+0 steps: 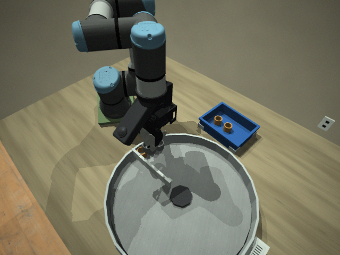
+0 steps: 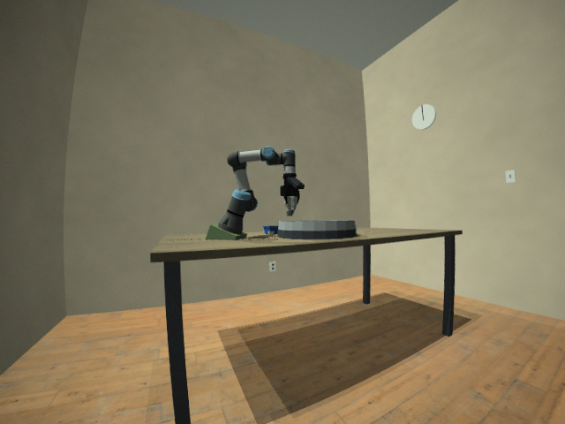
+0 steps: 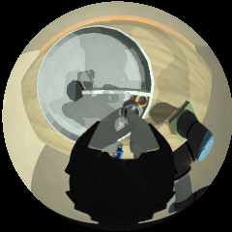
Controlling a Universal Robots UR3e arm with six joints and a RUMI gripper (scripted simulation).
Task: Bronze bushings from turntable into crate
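My gripper (image 1: 152,149) (image 2: 290,212) (image 3: 123,108) is shut and raised above the rim height of the turntable (image 1: 178,233) (image 2: 319,226) (image 3: 63,48). A small grey sleeve, seemingly a steel bushing (image 2: 289,213), hangs at its fingertips. In the top view another grey ring (image 1: 161,143) shows just right of the fingers, partly hidden. A bronze bushing (image 1: 142,154) (image 3: 141,105) stands on the turntable near the wall, beside the fingers. Two bronze bushings (image 1: 218,121) (image 1: 227,128) stand in the blue crate (image 1: 238,130) (image 2: 270,229).
A thin pale bar (image 1: 153,168) (image 3: 108,92) crosses the turntable from the rim towards the dark central hub (image 1: 181,196) (image 3: 74,90), close to the bronze bushing. The turntable's raised wall lies between the gripper and the crate. The arm's green base plate (image 1: 109,121) is at the back left.
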